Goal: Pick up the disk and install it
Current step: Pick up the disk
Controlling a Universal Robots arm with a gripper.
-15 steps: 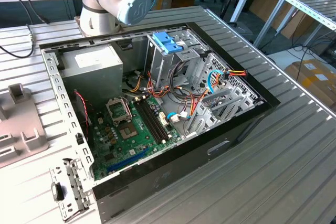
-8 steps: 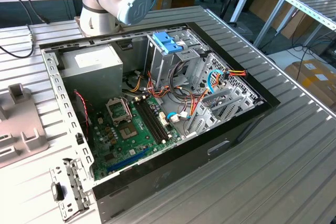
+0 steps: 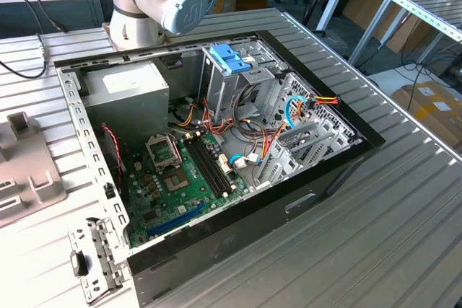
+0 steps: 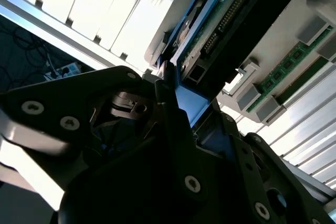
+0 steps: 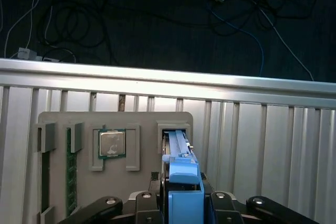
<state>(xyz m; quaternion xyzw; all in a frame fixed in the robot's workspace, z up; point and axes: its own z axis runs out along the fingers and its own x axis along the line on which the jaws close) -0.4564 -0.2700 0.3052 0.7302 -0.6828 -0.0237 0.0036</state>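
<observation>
First wrist view — gripper (image 5: 184, 207) clamped on disk (image 5: 184, 174), edge-up at grey tray (image 5: 58, 120)

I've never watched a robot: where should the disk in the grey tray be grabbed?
Probably by its blue tab end, pinched across the flat faces, approaching along its length: the disk stands on edge in the tray's slot, tab end pointing toward the gripper.
</observation>
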